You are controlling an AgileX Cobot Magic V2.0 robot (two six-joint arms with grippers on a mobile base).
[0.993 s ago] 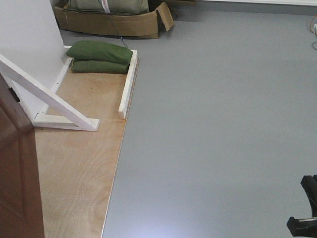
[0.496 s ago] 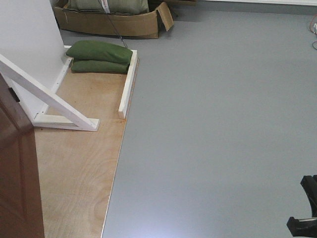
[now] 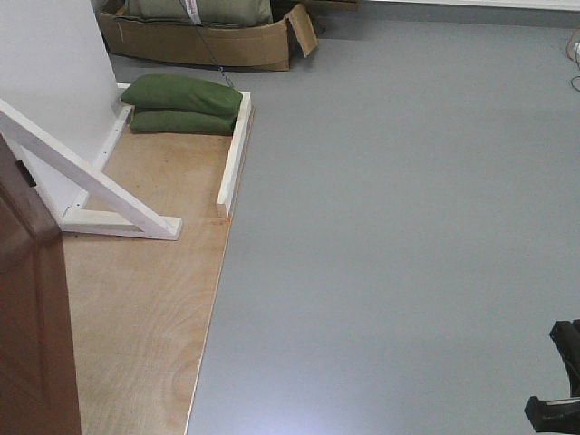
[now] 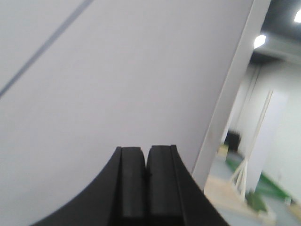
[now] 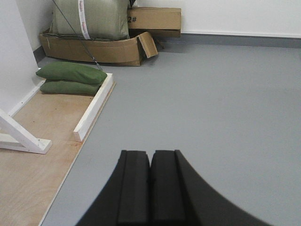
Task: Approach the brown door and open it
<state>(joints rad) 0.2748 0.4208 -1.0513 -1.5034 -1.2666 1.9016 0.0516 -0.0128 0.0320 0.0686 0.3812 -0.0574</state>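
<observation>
My left pincer [image 4: 146, 157] is clenched, its two black pads pressed flat together with nothing between them, and it faces a plain white panel [image 4: 117, 80] close in front. My right pincer [image 5: 150, 160] is clenched and empty as well, hanging over the grey floor [image 5: 211, 103]. The brown door [image 3: 32, 317] is at the near left edge of the front view, where only a glossy reddish strip of it shows, above the plywood sheet [image 3: 145, 299]; I cannot see its handle. Beyond it a white slanted brace [image 3: 91, 186] rests on the plywood. Further back two green sandbags [image 3: 181, 95] lie stacked against a white rail [image 3: 234, 159], and behind them sits an open cardboard box [image 3: 199, 43]
</observation>
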